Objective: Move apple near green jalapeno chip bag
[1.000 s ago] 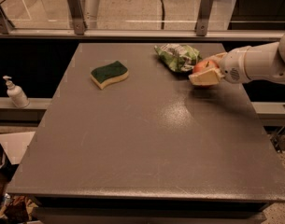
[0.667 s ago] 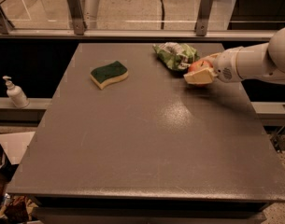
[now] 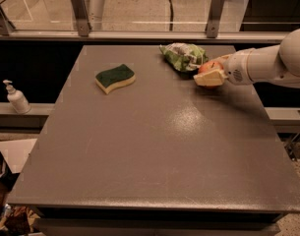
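While the gripper (image 3: 211, 74) lets go of the apple (image 3: 207, 66) at the upper right of the frame, the fruit sits just beside the bag (image 3: 183, 56), on the table (image 3: 154, 146). The move looks nearly done; what remains is to finish letting go. The sponge (image 3: 115, 77) lies well apart, further left.

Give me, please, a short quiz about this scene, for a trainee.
1. True or false: the sponge lies left of the bag on the table.
2. The gripper, over the table's far right part beside the bag, is letting go of: A sponge, B apple, C bag?
3. What stands beyond the table's left edge?

Key: 1 true; 2 B; 3 a pump bottle.
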Motion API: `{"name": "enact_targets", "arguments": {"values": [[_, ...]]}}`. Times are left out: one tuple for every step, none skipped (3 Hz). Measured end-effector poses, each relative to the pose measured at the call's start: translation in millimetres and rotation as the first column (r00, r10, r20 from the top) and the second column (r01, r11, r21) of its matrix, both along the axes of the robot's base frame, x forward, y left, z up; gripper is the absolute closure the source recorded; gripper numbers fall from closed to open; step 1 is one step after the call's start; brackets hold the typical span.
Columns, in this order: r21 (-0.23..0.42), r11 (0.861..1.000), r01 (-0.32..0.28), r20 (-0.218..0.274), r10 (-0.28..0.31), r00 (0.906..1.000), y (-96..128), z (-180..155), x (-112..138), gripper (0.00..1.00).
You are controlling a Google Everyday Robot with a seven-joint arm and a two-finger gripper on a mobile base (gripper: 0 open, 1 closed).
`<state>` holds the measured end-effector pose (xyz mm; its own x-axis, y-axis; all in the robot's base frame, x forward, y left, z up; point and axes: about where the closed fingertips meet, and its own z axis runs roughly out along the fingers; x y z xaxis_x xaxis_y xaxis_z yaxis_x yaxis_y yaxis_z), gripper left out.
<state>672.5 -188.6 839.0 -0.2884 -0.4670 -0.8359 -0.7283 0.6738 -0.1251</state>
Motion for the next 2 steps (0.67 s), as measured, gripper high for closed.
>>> {"name": "enact_targets", "arguments": {"values": [[0.001, 1.000, 0.002, 0.005, -0.002, 1.0000, -2.1, 0.0, 1.9, 0.15], [0.003, 1.000, 0.003, 0.004, -0.003, 1.0000, -3.8, -0.7, 2.9, 0.00]]}}
